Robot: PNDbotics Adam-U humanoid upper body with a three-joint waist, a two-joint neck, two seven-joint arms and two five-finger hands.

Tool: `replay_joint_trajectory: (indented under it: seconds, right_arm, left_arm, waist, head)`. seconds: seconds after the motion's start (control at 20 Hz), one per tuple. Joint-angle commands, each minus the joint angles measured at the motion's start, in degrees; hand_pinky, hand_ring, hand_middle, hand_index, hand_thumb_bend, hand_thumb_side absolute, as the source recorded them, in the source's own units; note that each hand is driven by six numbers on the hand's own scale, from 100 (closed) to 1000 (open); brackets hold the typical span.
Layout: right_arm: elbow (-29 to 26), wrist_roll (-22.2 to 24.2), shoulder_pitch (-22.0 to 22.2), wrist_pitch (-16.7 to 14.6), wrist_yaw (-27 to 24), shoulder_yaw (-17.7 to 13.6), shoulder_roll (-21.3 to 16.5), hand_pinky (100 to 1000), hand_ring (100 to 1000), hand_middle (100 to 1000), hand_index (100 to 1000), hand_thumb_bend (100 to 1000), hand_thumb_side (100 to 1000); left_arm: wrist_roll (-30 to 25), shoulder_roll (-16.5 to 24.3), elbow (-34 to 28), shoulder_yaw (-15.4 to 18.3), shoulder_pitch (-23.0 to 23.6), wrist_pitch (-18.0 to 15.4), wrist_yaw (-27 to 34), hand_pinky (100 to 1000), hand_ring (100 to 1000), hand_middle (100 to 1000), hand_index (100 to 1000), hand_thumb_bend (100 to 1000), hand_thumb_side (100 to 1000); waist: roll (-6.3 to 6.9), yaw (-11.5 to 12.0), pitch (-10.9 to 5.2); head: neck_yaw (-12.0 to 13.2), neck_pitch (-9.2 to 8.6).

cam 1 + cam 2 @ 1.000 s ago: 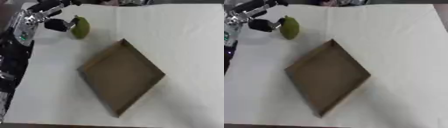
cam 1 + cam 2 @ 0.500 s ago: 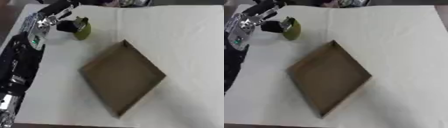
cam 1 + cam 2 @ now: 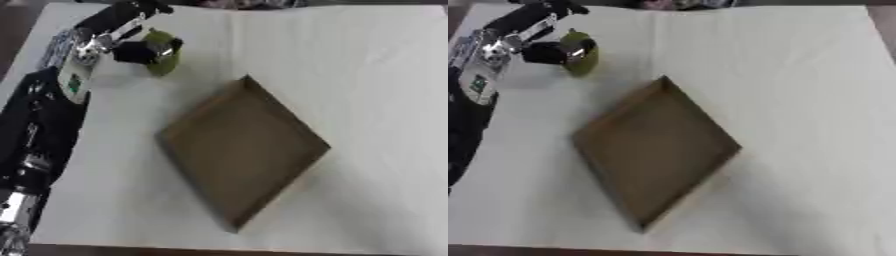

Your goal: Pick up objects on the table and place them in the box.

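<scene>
I am reaching my left hand (image 3: 131, 47) in from the near left toward the far left corner of the white table (image 3: 376, 80), and its fingers are open around a green pear-shaped fruit (image 3: 163, 53), with the dark thumb reaching across its near side. The fruit is sitting near the table's far left, just beyond the upper corner of the brown cardboard box (image 3: 241, 150). The box is lying open and shallow, turned like a diamond at the table's middle. My right hand is showing in neither view.

The left arm reaches up along the tabletop's left edge toward its far left corner, its hand (image 3: 131, 47) open, thumb and fingers apart.
</scene>
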Motion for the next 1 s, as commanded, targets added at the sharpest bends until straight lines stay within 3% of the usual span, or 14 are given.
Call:
replay_joint_trajectory:
  seconds: [0.05,0.35,0.5,1.0]
  right_arm:
    - [-0.91,-0.14,-0.61,0.14,-0.60,-0.02,-0.52,775,632,748,782,100,591]
    - [-0.91,-0.28,-0.52,0.15,-0.79,0.00,-0.55,775,631,747,781,100,591]
    - [-0.91,-0.28,-0.48,0.25,-0.98,0.15,-0.54,776,629,746,781,100,590]
    - [-0.91,-0.27,-0.29,0.34,-1.29,0.36,-0.56,776,627,742,781,100,590]
  left_arm:
    - [0.43,0.80,-0.35,0.31,-0.89,2.62,-2.62,996,997,888,972,342,886]
    - [-0.41,0.31,-1.12,-0.57,-0.93,6.56,-4.37,989,994,887,979,347,889]
    - [-0.53,0.61,-0.63,-0.40,-0.66,8.04,-5.71,973,975,871,978,393,873]
    - [-2.66,0.95,2.43,-0.40,-0.07,7.57,-9.65,974,969,869,983,457,878]
  waist:
    - [-0.12,-0.03,-1.11]
    - [-0.08,-0.07,-0.91]
    - [-0.01,-0.05,-0.56]
    - [0.17,0.12,-0.39]
  head:
    - [-0.20,0.09]
    - [-0.24,0.08]
    - [-0.37,-0.24]
    - [-0.42,-0.16]
